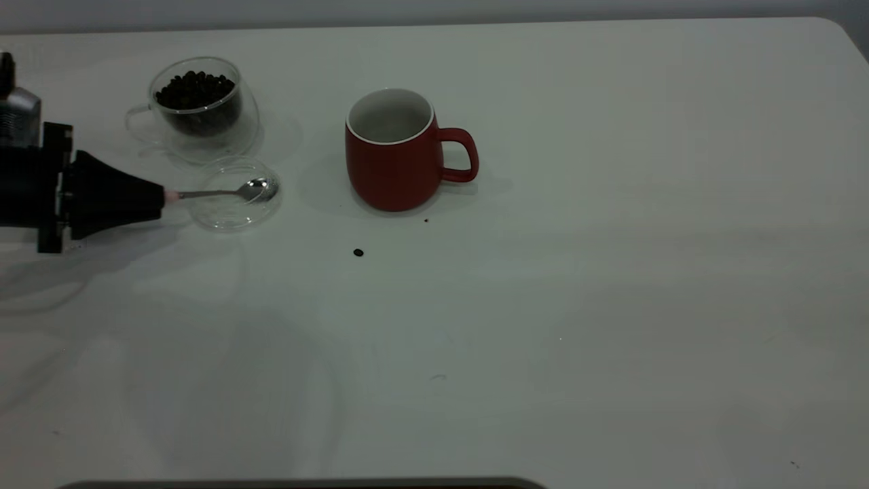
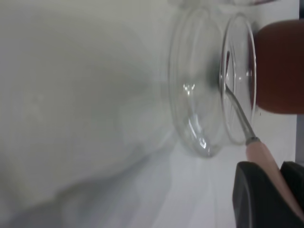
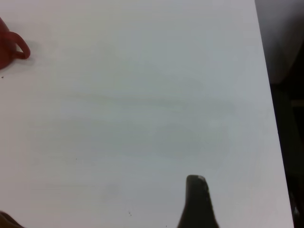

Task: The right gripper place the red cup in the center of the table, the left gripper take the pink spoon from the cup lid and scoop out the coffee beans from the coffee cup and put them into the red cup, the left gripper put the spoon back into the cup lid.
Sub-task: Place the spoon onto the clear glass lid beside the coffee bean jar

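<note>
The red cup (image 1: 394,170) stands upright near the table's middle, its handle pointing right; its white inside shows no beans. The clear glass coffee cup (image 1: 204,136) holding the coffee beans (image 1: 195,88) stands at the back left. The cup lid (image 1: 224,217) lies just in front of it. My left gripper (image 1: 161,198) is shut on the pale handle of the pink spoon (image 1: 224,193). The empty silver bowl sits over the lid. The left wrist view shows the spoon (image 2: 260,154), lid (image 2: 199,95), red cup (image 2: 280,66) and gripper (image 2: 270,175). My right gripper (image 3: 195,190) hovers over bare table, far from the red cup (image 3: 7,47).
One stray coffee bean (image 1: 358,252) lies on the table (image 1: 543,305) in front of the red cup, with a small dark speck (image 1: 426,220) by the cup's base. The table's right edge (image 3: 268,95) shows in the right wrist view.
</note>
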Controlling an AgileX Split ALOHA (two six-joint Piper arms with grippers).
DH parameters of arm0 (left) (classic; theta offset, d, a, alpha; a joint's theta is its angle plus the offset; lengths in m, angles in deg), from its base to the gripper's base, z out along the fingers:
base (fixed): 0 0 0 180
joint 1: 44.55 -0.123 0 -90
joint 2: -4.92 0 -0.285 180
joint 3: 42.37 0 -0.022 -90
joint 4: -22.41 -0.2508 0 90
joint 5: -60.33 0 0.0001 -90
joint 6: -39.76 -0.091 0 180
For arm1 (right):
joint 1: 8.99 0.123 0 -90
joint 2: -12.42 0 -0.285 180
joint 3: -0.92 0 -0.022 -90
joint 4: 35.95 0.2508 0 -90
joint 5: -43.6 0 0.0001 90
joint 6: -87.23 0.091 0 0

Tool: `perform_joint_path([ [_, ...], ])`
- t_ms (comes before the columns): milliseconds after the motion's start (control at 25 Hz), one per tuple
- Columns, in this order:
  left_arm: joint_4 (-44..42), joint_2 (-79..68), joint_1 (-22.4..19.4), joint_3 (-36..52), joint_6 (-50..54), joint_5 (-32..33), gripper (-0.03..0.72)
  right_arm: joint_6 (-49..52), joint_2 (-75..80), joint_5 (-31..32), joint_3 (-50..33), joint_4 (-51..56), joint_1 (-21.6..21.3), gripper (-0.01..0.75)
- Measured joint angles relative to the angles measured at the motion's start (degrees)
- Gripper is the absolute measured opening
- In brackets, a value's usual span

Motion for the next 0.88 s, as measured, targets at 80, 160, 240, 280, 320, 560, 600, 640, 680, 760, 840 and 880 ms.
perform_joint_path([
  [80, 0.73, -0.19, 0.21, -0.07, 0.00, 0.12, 0.114, 0.00, 0.00, 0.00, 0.00, 0.00, 0.00, 0.591],
  [160, 0.90, -0.26, 0.19, -0.12, 0.00, 0.15, 0.114, 0.00, 0.00, 0.00, 0.00, 0.00, 0.00, 0.591],
  [240, 0.91, -0.26, 0.19, -0.12, 0.00, 0.15, 0.114, 0.00, 0.00, 0.00, 0.00, 0.00, 0.00, 0.591],
  [280, 0.91, -0.26, 0.19, -0.12, 0.00, 0.15, 0.115, 0.00, 0.00, 0.00, 0.00, 0.00, 0.00, 0.591],
  [320, 0.91, -0.32, 0.19, -0.12, 0.00, 0.15, 0.120, 0.00, 0.00, 0.00, 0.00, 0.00, 0.00, 0.591],
  [560, 0.96, -0.54, 0.19, -0.12, 0.00, -0.04, 0.230, 0.00, 0.00, 0.00, 0.00, 0.00, 0.00, 0.591],
  [600, 0.96, -0.54, 0.19, -0.12, 0.00, -0.04, 0.265, 0.00, 0.00, 0.00, 0.00, 0.00, 0.00, 0.591],
  [640, 0.96, -0.54, 0.19, -0.12, 0.00, -0.04, 0.301, 0.00, 0.00, 0.00, 0.00, 0.00, 0.00, 0.591],
  [680, 0.96, -0.54, 0.19, -0.12, 0.00, -0.04, 0.336, 0.00, 0.00, 0.00, 0.00, 0.00, 0.00, 0.591],
  [760, 0.96, -0.54, 0.19, -0.12, 0.00, -0.04, 0.398, 0.00, 0.00, 0.00, 0.00, 0.00, 0.00, 0.591],
  [840, 0.96, -0.54, 0.19, -0.12, 0.00, -0.04, 0.454, 0.00, 0.00, 0.00, 0.00, 0.00, 0.00, 0.591],
  [880, 1.02, -0.54, 0.19, -0.12, 0.00, -0.04, 0.482, 0.00, 0.00, 0.00, 0.00, 0.00, 0.00, 0.591],
])
